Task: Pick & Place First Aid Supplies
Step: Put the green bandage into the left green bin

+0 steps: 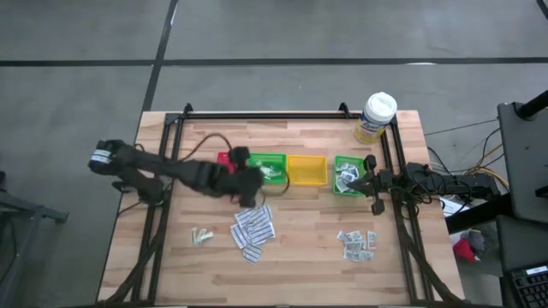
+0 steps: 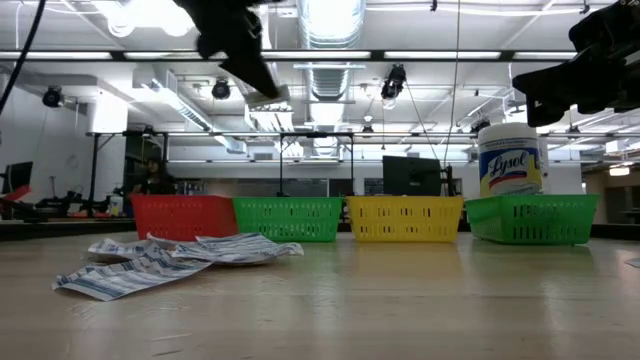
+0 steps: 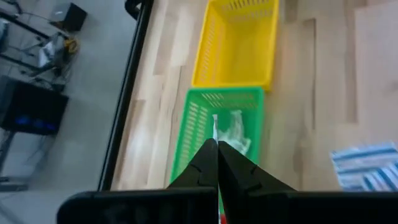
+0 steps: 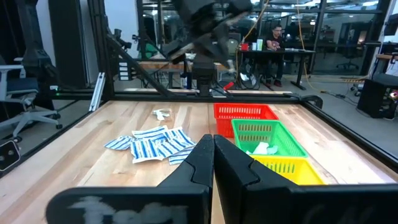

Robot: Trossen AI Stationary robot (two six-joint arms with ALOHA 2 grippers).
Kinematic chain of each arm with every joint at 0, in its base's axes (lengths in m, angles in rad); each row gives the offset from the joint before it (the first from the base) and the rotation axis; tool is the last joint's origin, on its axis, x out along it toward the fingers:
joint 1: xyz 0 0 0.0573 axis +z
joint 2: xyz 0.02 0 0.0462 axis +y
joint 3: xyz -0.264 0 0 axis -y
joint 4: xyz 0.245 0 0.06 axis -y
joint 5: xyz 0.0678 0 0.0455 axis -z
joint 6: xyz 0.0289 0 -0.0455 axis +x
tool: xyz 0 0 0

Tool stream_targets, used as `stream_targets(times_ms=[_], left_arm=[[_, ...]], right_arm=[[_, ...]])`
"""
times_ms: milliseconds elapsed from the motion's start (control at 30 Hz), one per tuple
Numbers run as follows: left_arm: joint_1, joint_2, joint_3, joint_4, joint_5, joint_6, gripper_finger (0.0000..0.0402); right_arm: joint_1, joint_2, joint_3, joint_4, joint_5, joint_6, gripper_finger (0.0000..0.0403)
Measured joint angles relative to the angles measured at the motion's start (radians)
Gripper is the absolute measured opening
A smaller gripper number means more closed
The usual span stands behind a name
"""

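Observation:
My left gripper [image 1: 255, 178] [image 3: 217, 149] hangs above the near end of the left green tray [image 1: 271, 168] [image 3: 190, 124], fingers shut, with a thin pale packet edge [image 3: 214, 127] sticking out past the tips. Pale sachets [image 3: 237, 134] lie in that tray. White blue-printed strips [image 1: 254, 229] [image 2: 160, 262], pale green sachets [image 1: 202, 236] and grey-white squares [image 1: 358, 244] lie in loose heaps flat on the wooden table. My right gripper [image 1: 366, 181] [image 4: 213, 142] waits shut at the table's right side, beside the right green tray [image 1: 349, 175]. My left gripper pinches a thin pale packet between its two fingertips; only the packet's edge [image 3: 214, 129] shows, seen end-on beyond the tips. The fingers slant down from the table's left side. The packet is lifted clear, above the left green tray.
A red tray [image 1: 226, 160], the two green trays and a yellow tray [image 1: 308, 171] stand in a row across the table's middle. A white-lidded tub [image 1: 377, 115] stands at the far right corner. A dark frame rail [image 1: 265, 115] runs along the far edge. A person sits in the room beyond.

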Motion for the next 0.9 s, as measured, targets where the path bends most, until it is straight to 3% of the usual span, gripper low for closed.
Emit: stream_targets(times_ms=[267, 467, 900], left_arm=[[0.200, 0.000, 0.000, 0.076, 0.230, 0.098, 0.0000], [0.283, 0.048, 0.000, 0.108, 0.384, 0.121, 0.0000], [0.360, 0.345, 0.115, 0.065, 0.526, 0.209, 0.0000]], right_arm=[[0.000, 0.000, 0.000, 0.000, 0.000, -0.001, 0.0008], [0.000, 0.000, 0.000, 0.000, 0.001, -0.023, 0.0008], [0.000, 0.000, 0.000, 0.000, 0.001, -0.023, 0.0008]])
